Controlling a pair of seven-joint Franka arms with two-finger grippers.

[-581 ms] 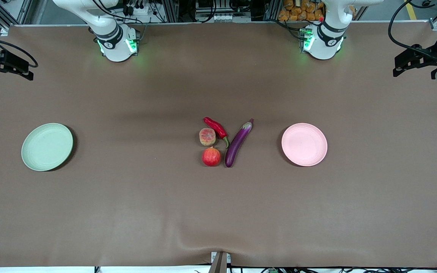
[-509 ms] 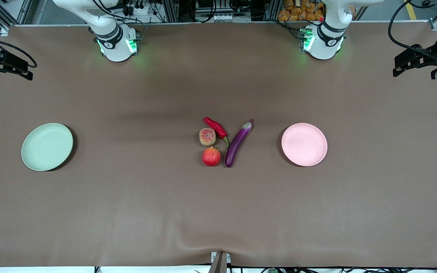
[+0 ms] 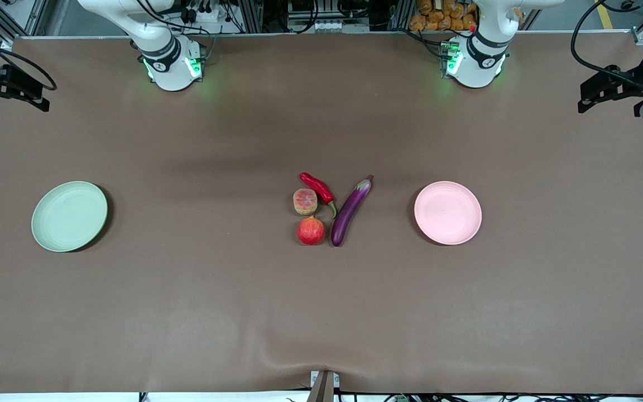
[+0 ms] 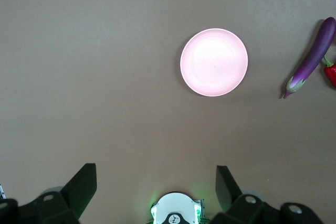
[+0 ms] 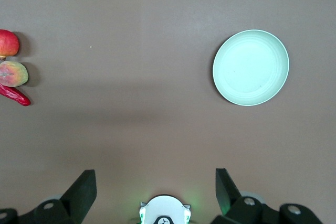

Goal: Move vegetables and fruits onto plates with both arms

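Note:
At the table's middle lie the purple eggplant (image 3: 350, 211), the red chili (image 3: 317, 188), the peach (image 3: 305, 201) and, nearer the camera, the red apple (image 3: 311, 230). The pink plate (image 3: 447, 213) sits toward the left arm's end and the green plate (image 3: 69, 216) toward the right arm's end; both are bare. My left gripper (image 4: 156, 174) is open and empty, high over the table with the pink plate (image 4: 214, 62) and eggplant (image 4: 312, 56) below. My right gripper (image 5: 155, 174) is open and empty, high up, with the green plate (image 5: 251, 67), apple (image 5: 8, 43) and peach (image 5: 13, 73) below.
The brown mat (image 3: 187, 312) covers the whole table. Both green-lit arm bases (image 3: 173, 67) stand along the edge farthest from the camera. A small metal bracket (image 3: 324, 385) sits at the nearest edge.
My right gripper has shifted slightly toward the top of the front view. The left arm and all the objects have not moved.

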